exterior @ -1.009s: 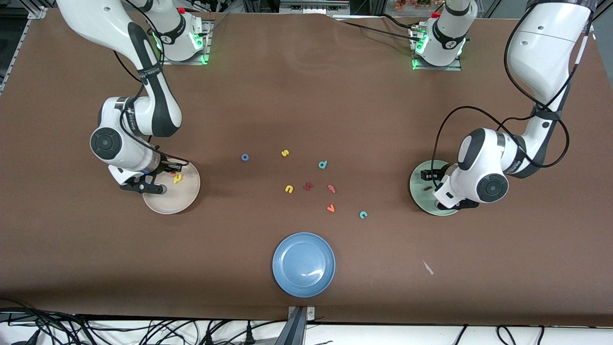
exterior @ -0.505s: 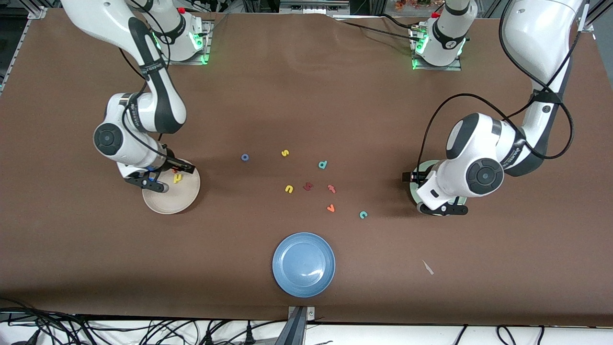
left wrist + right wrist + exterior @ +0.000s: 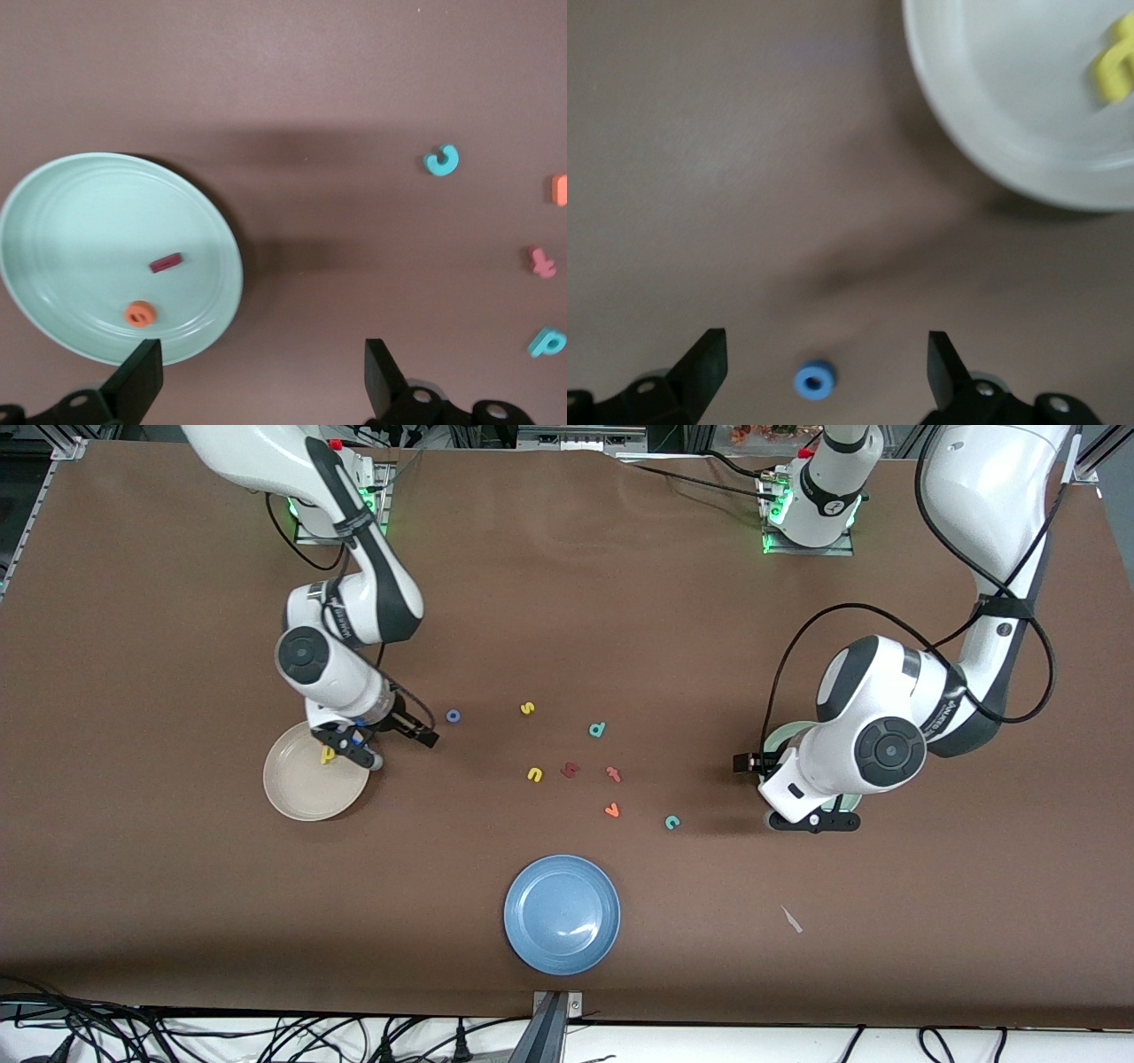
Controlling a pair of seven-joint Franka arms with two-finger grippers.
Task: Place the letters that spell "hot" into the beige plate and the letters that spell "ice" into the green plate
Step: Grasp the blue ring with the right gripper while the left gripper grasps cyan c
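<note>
Beige plate (image 3: 301, 793), mid-height toward the right arm's end: only the yellow h (image 3: 328, 755) is seen in it, and part of it is hidden by the arm. The blue o (image 3: 453, 716) lies on the table at mid-frame.

Green plate (image 3: 53, 204): the dark red i (image 3: 166, 262) and orange e (image 3: 139, 313) are in it. The teal c (image 3: 672, 822) lies outside it, below centre.

The right gripper (image 3: 824, 345) is over the table beside the o, and the left gripper (image 3: 261, 359) is over the green plate's edge. Both are spread wide and empty. Roughly half the task is judged done.
</note>
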